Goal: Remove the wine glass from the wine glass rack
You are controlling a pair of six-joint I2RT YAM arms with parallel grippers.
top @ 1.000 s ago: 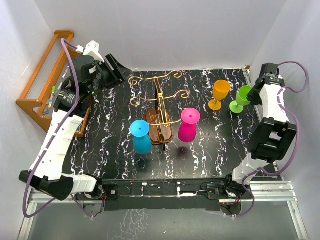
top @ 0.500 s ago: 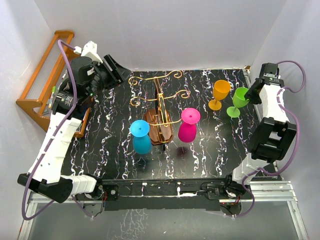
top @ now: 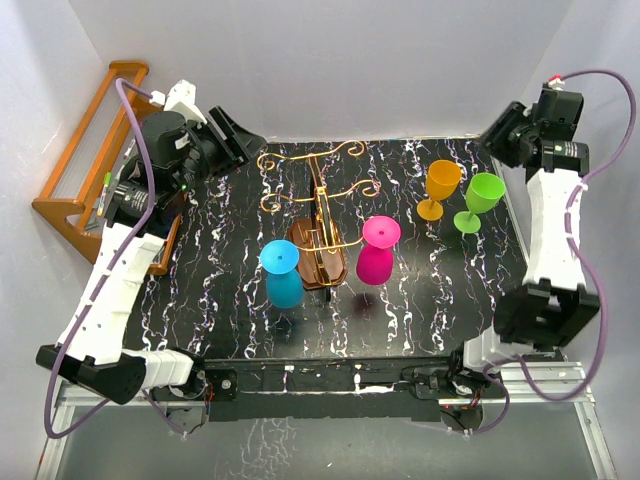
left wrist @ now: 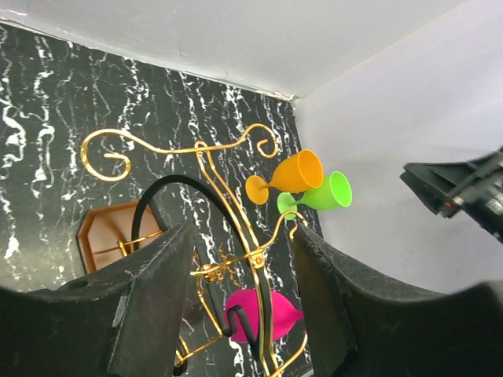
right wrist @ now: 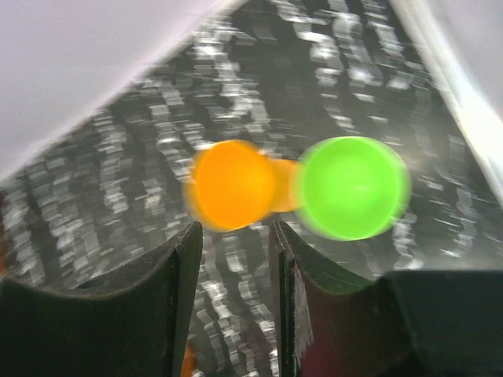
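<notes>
The wine glass rack (top: 320, 228), a brown violin-shaped base with curly gold wire arms, stands mid-table. A blue wine glass (top: 282, 272) and a pink wine glass (top: 377, 250) hang upside down on its two sides. An orange glass (top: 439, 187) and a green glass (top: 478, 200) stand upright on the table at the right. My left gripper (top: 245, 145) hovers open behind the rack, and its view shows the gold wires (left wrist: 236, 228) and the pink glass (left wrist: 263, 314) beyond its fingers. My right gripper (top: 495, 138) is raised at the far right, open and empty above the blurred orange glass (right wrist: 232, 184) and green glass (right wrist: 350, 187).
An orange-brown slatted wooden shelf (top: 85, 160) leans against the left wall beside my left arm. White walls close in the black marbled table (top: 420, 310) at the back and on both sides. My right arm (left wrist: 464, 188) shows in the left wrist view.
My right gripper opened, let go of the green glass and rose back toward the far right corner. The green glass now stands free beside the orange one. The left arm barely moved.
</notes>
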